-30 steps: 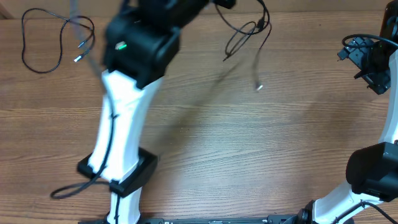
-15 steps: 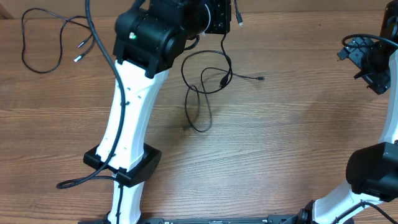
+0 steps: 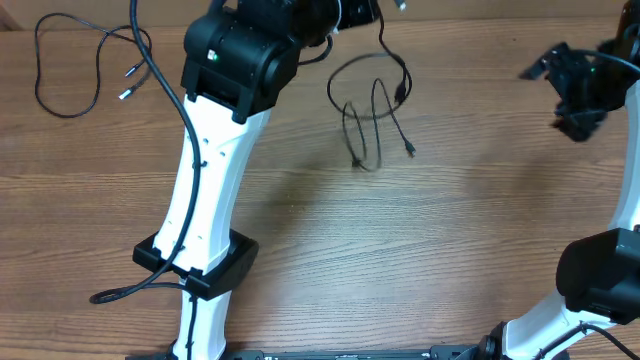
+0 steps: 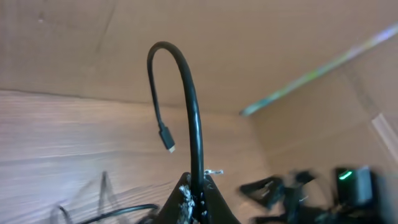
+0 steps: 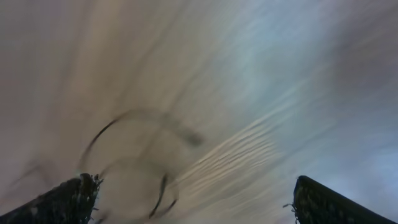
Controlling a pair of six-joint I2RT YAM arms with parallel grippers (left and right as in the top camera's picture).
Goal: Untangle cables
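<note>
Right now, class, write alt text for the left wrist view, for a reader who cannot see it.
The shut left gripper pinches a thin black cable that rises, arches over and ends in a small dangling plug. Behind lies the wooden table.

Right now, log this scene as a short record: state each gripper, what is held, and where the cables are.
left gripper: shut on the held cable
held cable: black; a short end with a plug arches above the fingers, and tangled loops hang below over the table's far middle
contact with table: cannot tell whether the loops touch it
loose cable: lies at the far left of the table, apart from both grippers, silver plug tips showing
right gripper: open, empty, off to the right
table: wood grain
</note>
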